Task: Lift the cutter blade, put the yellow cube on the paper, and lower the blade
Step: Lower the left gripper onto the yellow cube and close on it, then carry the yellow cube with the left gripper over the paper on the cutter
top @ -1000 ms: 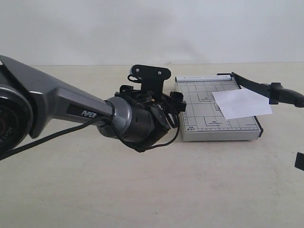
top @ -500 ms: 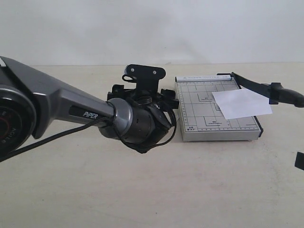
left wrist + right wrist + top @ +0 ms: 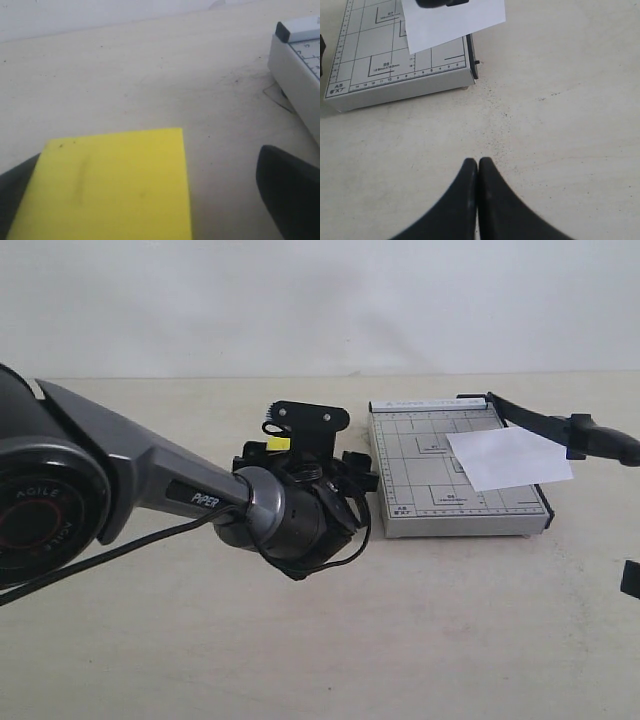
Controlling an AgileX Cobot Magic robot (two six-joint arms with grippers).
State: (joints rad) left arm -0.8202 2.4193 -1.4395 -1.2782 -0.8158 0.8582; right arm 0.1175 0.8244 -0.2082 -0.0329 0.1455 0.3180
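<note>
The yellow cube (image 3: 112, 187) sits between my left gripper's (image 3: 150, 172) fingers. The gripper is open: one finger (image 3: 15, 175) is at the cube's side, and the other finger (image 3: 290, 190) stands a gap away. In the exterior view only a sliver of the cube (image 3: 279, 444) shows behind the left wrist, to the left of the grey cutter board (image 3: 410, 465). The white paper (image 3: 508, 456) lies on the board and overhangs its right side. The cutter blade (image 3: 560, 425) slants up off the board's right edge. My right gripper (image 3: 478, 162) is shut and empty above the bare table in front of the board.
The beige table (image 3: 320, 640) carries only the cutter board and the yellow cube. The board's corner (image 3: 295, 55) stands close to my left gripper's right. The left arm's bulky grey link (image 3: 120, 480) fills the left of the exterior view. A pale wall rises behind the table.
The left arm has swung a little left and down. A yellow sliver of the cube now shows past the wrist. Blade, paper and right gripper have not moved.
</note>
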